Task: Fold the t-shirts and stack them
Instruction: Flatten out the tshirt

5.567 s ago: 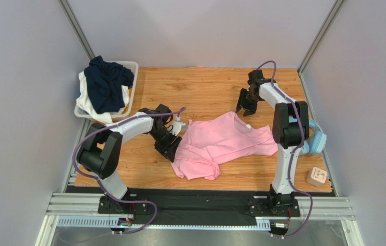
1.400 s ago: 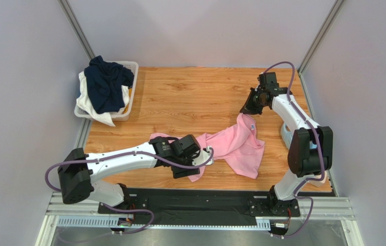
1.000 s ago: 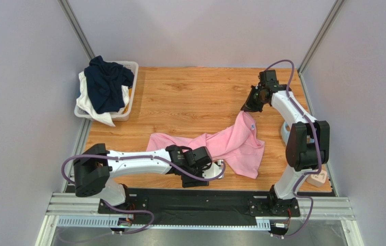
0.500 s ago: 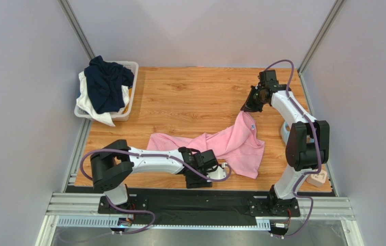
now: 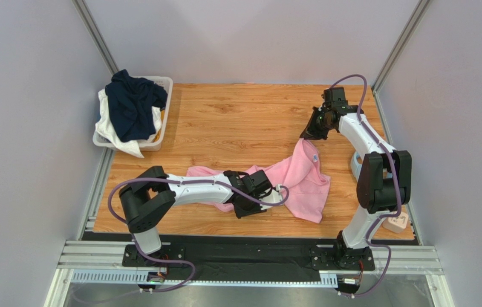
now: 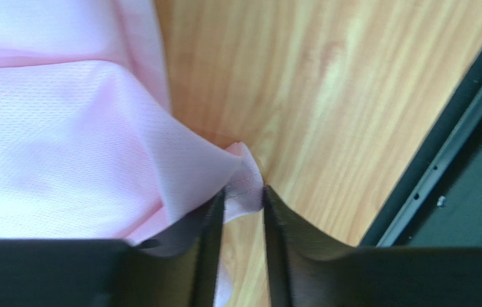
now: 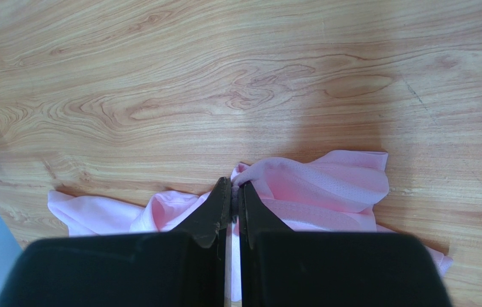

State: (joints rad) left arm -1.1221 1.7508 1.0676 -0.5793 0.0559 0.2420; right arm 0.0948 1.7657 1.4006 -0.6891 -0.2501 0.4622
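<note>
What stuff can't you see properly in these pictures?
- Top view: the navy t-shirt covers what lies deeper in the basket.
- Top view: the right arm hides most of the light-blue headphones.
- Left wrist view: a corner of the pink t-shirt sits inside the left pincer; whether it's pinched is unclear.

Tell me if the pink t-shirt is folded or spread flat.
Neither: the pink t-shirt lies bunched and twisted on the table, one edge pinched by the right gripper; no neat fold shows.
</note>
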